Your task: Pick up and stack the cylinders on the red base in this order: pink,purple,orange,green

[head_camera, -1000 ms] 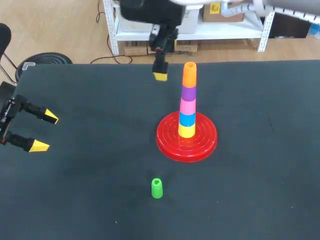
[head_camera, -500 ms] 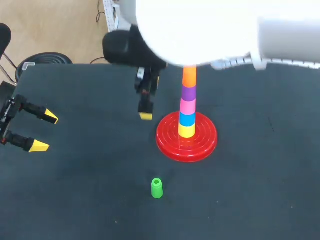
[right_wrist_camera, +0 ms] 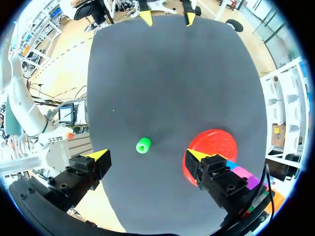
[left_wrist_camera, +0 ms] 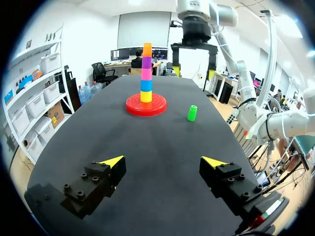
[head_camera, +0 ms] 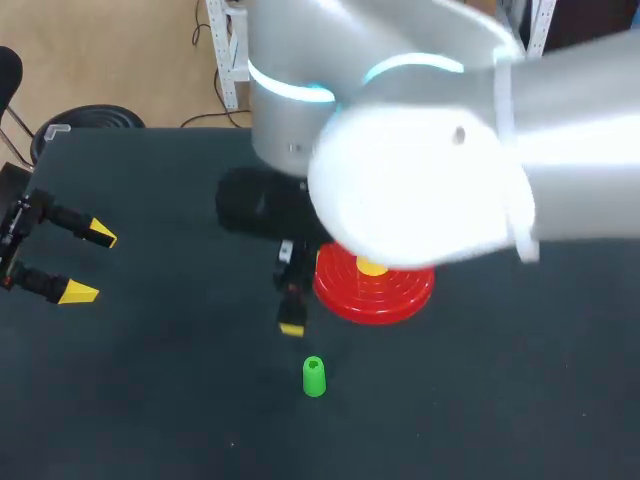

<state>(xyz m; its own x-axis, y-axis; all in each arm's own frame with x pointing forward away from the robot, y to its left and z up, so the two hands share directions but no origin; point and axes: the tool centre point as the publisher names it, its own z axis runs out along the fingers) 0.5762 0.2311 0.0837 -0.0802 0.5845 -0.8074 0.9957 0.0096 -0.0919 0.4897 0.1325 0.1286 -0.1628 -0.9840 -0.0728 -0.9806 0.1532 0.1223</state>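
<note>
The green cylinder (head_camera: 313, 376) stands upright on the black table, in front of the red base (head_camera: 400, 297). On the base stands a stack (left_wrist_camera: 146, 73) of yellow, blue, pink, purple and orange cylinders; my right arm hides most of it in the head view. My right gripper (right_wrist_camera: 147, 155) hangs open above the table, and the green cylinder (right_wrist_camera: 143, 145) lies below, between its fingers, untouched. One of its fingertips (head_camera: 291, 328) shows just behind the green cylinder. My left gripper (head_camera: 92, 264) is open and empty at the table's left edge.
The red base (right_wrist_camera: 216, 147) with its stack lies close beside the right gripper's finger. My right arm's bulk (head_camera: 420, 180) spans the table's middle and right in the head view. Bare black table (head_camera: 150, 400) surrounds the green cylinder.
My right arm has swung from behind the stack toward the front, bringing its gripper down to just behind the green cylinder. It now covers the stack. The left arm has not moved.
</note>
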